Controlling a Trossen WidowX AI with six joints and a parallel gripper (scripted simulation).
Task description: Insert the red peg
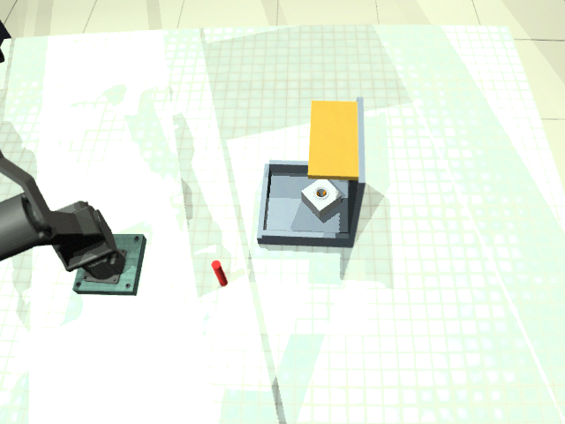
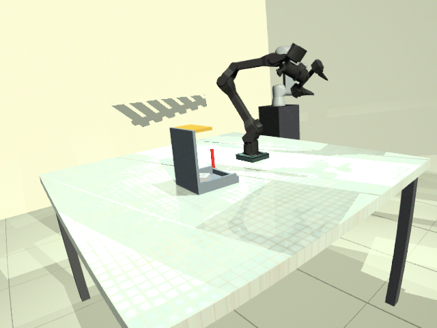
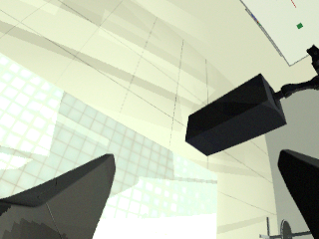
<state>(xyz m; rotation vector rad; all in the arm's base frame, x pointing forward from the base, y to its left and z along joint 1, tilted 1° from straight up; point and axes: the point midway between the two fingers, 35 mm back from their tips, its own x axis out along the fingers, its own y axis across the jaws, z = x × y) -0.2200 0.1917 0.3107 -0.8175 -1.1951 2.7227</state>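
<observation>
The red peg (image 1: 219,274) (image 2: 212,158) stands upright on the table, between the arm's base and the box. The grey box (image 1: 301,241) (image 2: 218,184) has low rims and a tall back wall, with its open front facing the arm. Inside, the pale block (image 1: 312,197) (image 2: 204,177) shows a round hole (image 1: 320,193) in its top. The flat yellow roof (image 1: 334,137) (image 2: 193,128) sticks out from the back wall above the block. My gripper (image 2: 319,87) (image 3: 198,161) is wide open and empty, high up on the far side of the arm's base from the peg and box.
The arm's green base plate (image 1: 132,268) (image 2: 261,156) sits on the table (image 1: 433,319) (image 2: 141,219). A black pedestal (image 2: 278,121) with another, white arm stands beyond the table. The wrist view shows a dark block-shaped object (image 3: 234,119) between the fingers' directions, far off.
</observation>
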